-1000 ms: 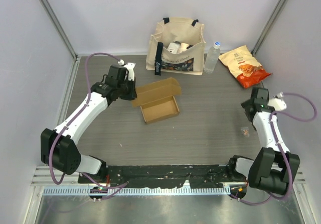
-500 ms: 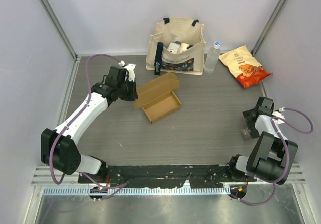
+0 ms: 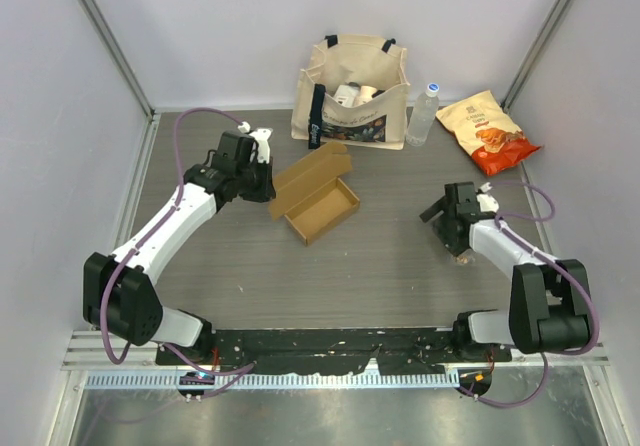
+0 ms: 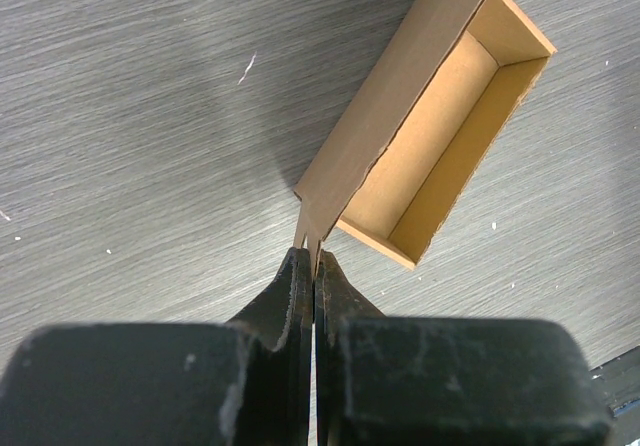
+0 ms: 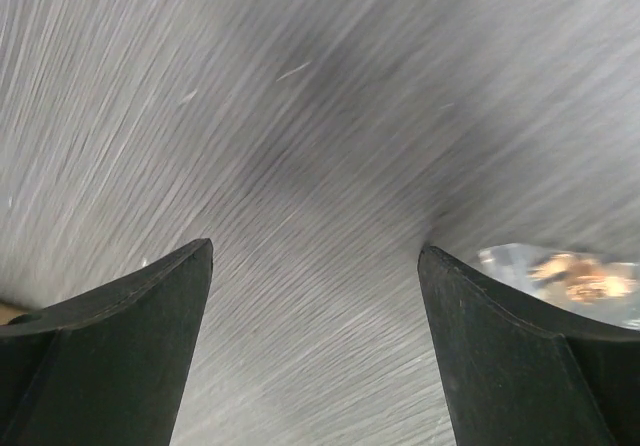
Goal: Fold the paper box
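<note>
The paper box (image 3: 318,198) is plain brown cardboard, an open tray with its lid flap raised, lying left of the table's middle. In the left wrist view the box (image 4: 430,156) shows its hollow inside, with the lid edge-on. My left gripper (image 3: 262,188) is shut on the lid's corner tab, and its fingers (image 4: 310,271) pinch the thin card between them. My right gripper (image 3: 436,216) is open and empty at the right, well apart from the box. In the right wrist view its gripper (image 5: 315,256) hangs over bare tabletop.
A beige printed tote bag (image 3: 352,94) stands at the back, with a clear bottle (image 3: 424,114) and a yellow-orange snack packet (image 3: 488,131) to its right. A small clear wrapper (image 3: 463,258) lies by the right gripper and shows in the right wrist view (image 5: 560,276).
My right arm has swung from the table's right edge in towards the middle. The box has turned slightly in the left gripper's hold, and the left arm has barely moved.
</note>
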You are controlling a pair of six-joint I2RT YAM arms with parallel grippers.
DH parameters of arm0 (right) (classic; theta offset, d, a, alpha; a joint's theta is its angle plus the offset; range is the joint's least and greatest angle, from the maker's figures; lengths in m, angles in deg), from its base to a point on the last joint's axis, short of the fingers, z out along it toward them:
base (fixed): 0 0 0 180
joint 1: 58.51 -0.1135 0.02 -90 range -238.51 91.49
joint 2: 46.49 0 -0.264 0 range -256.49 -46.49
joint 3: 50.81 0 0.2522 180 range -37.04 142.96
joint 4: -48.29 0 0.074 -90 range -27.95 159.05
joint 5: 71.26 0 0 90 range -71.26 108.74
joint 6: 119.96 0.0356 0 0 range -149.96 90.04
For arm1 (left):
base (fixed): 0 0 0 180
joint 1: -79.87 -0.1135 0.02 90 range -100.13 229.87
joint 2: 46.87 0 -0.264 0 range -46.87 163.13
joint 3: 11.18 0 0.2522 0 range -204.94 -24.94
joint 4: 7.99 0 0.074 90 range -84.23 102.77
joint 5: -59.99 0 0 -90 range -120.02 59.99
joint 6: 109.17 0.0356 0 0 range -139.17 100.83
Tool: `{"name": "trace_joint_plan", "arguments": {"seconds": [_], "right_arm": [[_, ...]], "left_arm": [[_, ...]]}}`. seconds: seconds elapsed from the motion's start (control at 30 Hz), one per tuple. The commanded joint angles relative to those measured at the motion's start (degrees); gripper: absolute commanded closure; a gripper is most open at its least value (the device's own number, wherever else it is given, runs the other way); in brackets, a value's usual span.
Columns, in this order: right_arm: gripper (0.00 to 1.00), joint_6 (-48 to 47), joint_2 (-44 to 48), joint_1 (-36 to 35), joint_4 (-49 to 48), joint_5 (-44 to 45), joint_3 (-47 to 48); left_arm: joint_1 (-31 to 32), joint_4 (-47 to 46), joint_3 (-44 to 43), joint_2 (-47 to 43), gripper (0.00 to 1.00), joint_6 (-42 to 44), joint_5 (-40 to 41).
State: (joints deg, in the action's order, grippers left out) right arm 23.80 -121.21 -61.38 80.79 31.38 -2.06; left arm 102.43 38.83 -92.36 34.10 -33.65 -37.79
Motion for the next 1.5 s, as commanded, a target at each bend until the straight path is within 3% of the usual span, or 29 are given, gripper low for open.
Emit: {"name": "trace_joint_plan", "arguments": {"seconds": [0.0, 0.17, 0.27, 0.4, 0.63, 0.93, 1.17, 1.3, 1.47], "right_arm": [[0.11, -5.84, -1.83, -4.33, 1.12, -4.20, 5.26], [0.10, -9.02, 2.45, -4.60, 10.96, 7.37, 8.26], [0.03, -6.75, 8.96, -2.42, 12.72, 15.56, 5.12], [0.03, -6.03, 13.54, 13.37, 12.46, 8.73, 0.88], [0.09, -9.02, 7.58, 16.41, 10.62, 0.38, -0.17], [0.12, -3.05, 5.38, 10.53, 5.70, -5.17, -2.82], [0.13, 3.19, 0.98, -1.16, 1.04, -7.11, -0.53], [0.13, 0.39, 0.45, -5.38, 1.90, -4.14, 1.93], [0.15, -7.43, -0.25, -5.39, 6.38, 3.25, 4.13]], "left_arm": [[-0.16, -1.07, -0.96, 0.15, 1.00, 0.77, -0.49], [-0.16, -0.98, -1.05, 0.24, 1.00, 0.77, -1.28], [-0.16, -0.98, -0.96, -0.02, 1.00, 0.68, -1.46], [-0.24, -0.98, -0.87, -0.28, 1.00, 0.59, -2.25], [-0.16, -0.89, -0.96, -0.02, 1.00, 0.77, -2.60], [-0.16, -0.71, -1.14, 0.24, 1.00, 0.95, -2.34], [-0.24, -0.54, -0.96, 0.15, 1.00, 0.95, -2.25], [-0.16, -0.63, -0.96, 0.24, 1.00, 1.03, -2.16], [-0.16, -0.63, -0.96, 0.24, 1.00, 0.95, -2.69]]}}
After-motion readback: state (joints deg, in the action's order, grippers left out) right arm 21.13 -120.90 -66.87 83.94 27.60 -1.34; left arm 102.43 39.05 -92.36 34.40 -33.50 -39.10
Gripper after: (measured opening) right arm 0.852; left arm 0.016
